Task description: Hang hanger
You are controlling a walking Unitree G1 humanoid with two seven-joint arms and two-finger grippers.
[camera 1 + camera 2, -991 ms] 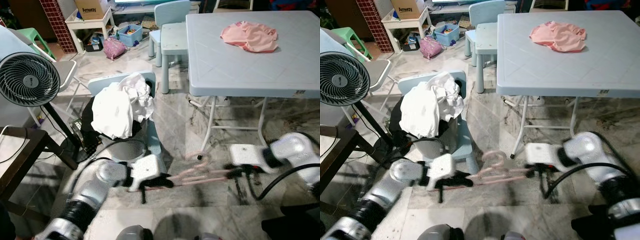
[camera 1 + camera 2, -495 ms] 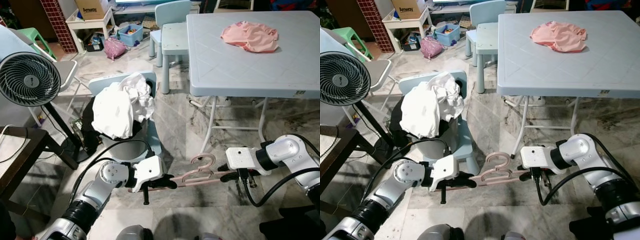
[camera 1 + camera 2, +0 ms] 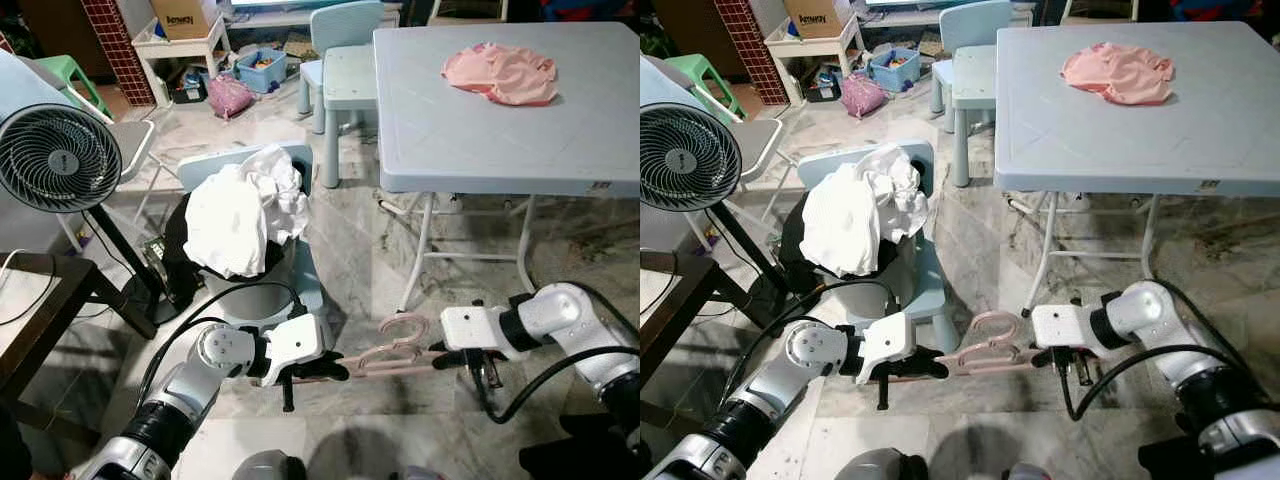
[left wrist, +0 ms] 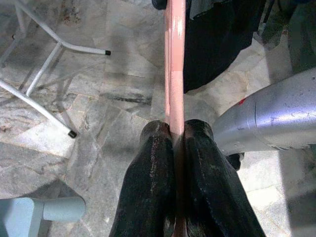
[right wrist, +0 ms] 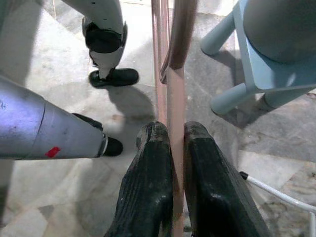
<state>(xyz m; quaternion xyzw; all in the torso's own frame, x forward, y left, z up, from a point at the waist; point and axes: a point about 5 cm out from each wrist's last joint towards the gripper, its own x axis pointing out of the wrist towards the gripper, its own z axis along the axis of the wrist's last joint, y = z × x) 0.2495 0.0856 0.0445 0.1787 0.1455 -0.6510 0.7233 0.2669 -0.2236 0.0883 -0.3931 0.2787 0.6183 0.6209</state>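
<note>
**Hanger held level between both hands, well above the floor**

We hold the pink hanger (image 3: pixel 385 352) by its two ends, so its long axis runs straight across from our left hand (image 3: pixel 318 366) to our right hand (image 3: pixel 462 360). Each hand is clenched on it: both wrist views show the black fingers (image 4: pixel 153 182) pressed flat against the pink bar, one either side. The hook curls upward near the middle of the hanger, slightly closer to the right hand, pointing toward the tabletop (image 3: pixel 500 130).

The hanger sits well above the marble floor (image 3: pixel 350 250), just in front of the table's white legs and beside the small blue chair (image 3: pixel 300 270) heaped with white laundry (image 3: pixel 240 215). Neither arm is nearer; they share it evenly.

We judge that the coming move turns on that hook: it must be raised and turned toward some rail, and we cannot make out any rail here.
</note>
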